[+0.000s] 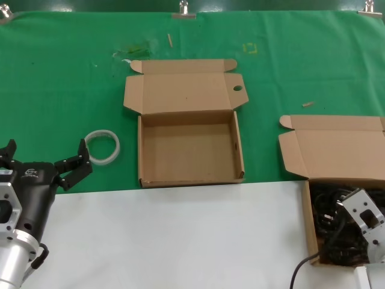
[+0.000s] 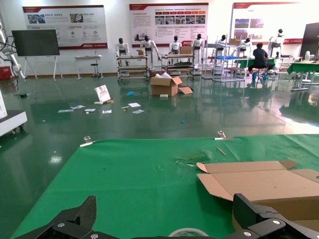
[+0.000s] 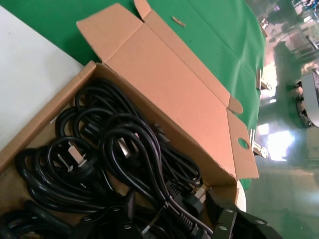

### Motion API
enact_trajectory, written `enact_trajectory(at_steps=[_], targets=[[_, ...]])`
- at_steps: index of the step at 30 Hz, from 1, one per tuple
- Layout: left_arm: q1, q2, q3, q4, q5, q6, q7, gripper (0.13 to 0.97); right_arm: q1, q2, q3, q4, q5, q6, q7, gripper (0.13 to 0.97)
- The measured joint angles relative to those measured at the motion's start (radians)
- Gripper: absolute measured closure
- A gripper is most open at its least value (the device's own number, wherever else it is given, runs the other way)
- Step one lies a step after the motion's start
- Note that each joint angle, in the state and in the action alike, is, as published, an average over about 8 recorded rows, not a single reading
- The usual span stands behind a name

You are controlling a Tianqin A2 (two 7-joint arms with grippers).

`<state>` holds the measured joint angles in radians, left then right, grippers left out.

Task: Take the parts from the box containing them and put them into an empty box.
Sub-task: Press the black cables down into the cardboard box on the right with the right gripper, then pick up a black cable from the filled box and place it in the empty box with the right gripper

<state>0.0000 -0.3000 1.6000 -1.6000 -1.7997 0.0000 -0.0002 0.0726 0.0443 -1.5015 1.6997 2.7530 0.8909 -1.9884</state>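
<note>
"At the near right of the desk (image 1: 180, 241), what is loaded?" the operator asks.

"The box containing them (image 1: 311, 211), with its lid standing open on the far side. The parts (image 3: 124, 164) lie inside as a tangle of looped black cables, with several plugs showing prongs. The right wrist view shows a round hole in one side flap of this lid."

"Right end effector (image 1: 360, 218) status?"

"It is positioned low over the cable box, just above the parts. It is open; whether it is closing cannot be told. No cable is seen lifted."

"And the left end effector (image 1: 47, 155)?"

"Near left, above the line where the white surface meets the green cloth (image 1: 60, 90). It is released, with the jaws spread wide and nothing between them. A white tape ring (image 1: 114, 147) lies on the cloth just beyond it."

"Where is the empty box (image 1: 142, 150)?"

"Centre of the desk, well apart from the cable box. The lid is folded back to the far side, and the right side flap has a small round hole. The interior is bare cardboard."
</note>
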Motion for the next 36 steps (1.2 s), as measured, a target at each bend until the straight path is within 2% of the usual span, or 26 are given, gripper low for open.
enact_trajectory(at_steps=[7, 11, 19, 27, 36], targets=[[0.000, 0.000, 0.000, 0.000, 0.000, 0.000, 0.000, 0.132, -0.001, 0.000, 0.019, -0.021, 0.000, -0.015, -0.013, 0.688], [0.000, 0.000, 0.000, 0.000, 0.000, 0.000, 0.000, 0.132, 0.008, 0.000, 0.031, -0.043, 0.000, -0.029, -0.026, 0.688], [0.000, 0.000, 0.000, 0.000, 0.000, 0.000, 0.000, 0.132, 0.033, 0.000, 0.044, -0.087, 0.000, -0.057, -0.046, 0.838], [0.000, 0.000, 0.000, 0.000, 0.000, 0.000, 0.000, 0.132, 0.056, 0.000, 0.038, -0.083, 0.000, -0.056, -0.059, 0.886], [0.000, 0.000, 0.000, 0.000, 0.000, 0.000, 0.000, 0.132, 0.056, 0.000, 0.007, 0.053, 0.000, 0.032, -0.092, 0.892]])
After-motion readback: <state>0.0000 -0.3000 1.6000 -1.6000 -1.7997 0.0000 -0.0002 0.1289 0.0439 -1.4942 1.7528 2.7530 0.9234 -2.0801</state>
